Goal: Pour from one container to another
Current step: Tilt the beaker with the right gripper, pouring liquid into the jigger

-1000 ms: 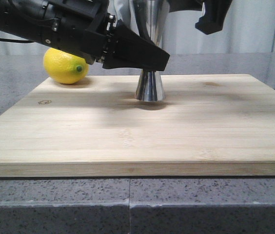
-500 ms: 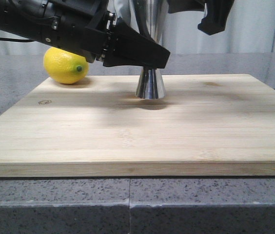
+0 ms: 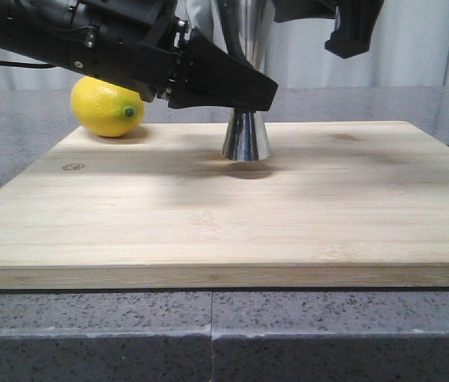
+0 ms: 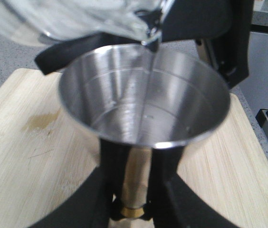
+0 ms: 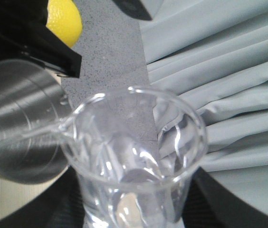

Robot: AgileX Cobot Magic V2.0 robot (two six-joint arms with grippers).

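Observation:
The steel jigger (image 3: 245,140) is held just above the wooden board (image 3: 208,231). My left gripper (image 3: 240,94) is shut on its narrow waist, by the gold band (image 4: 133,211). In the left wrist view the jigger's open cup (image 4: 143,102) faces up, and the clear glass beaker (image 4: 67,19) is tilted over its rim. A thin clear stream runs from the beaker's lip (image 4: 150,42) into the cup. My right gripper (image 5: 134,209) is shut on the beaker (image 5: 134,156), whose spout rests over the jigger (image 5: 20,137). In the front view the right gripper (image 3: 352,24) hangs high, above and right of the jigger.
A yellow lemon (image 3: 107,107) lies at the board's back left corner, right behind the left arm. The board rests on a grey speckled counter (image 3: 208,334). Pale curtains (image 3: 431,40) hang behind.
The left gripper and the jigger have hardly moved. The right gripper has edged a little right. Both grips are unchanged.

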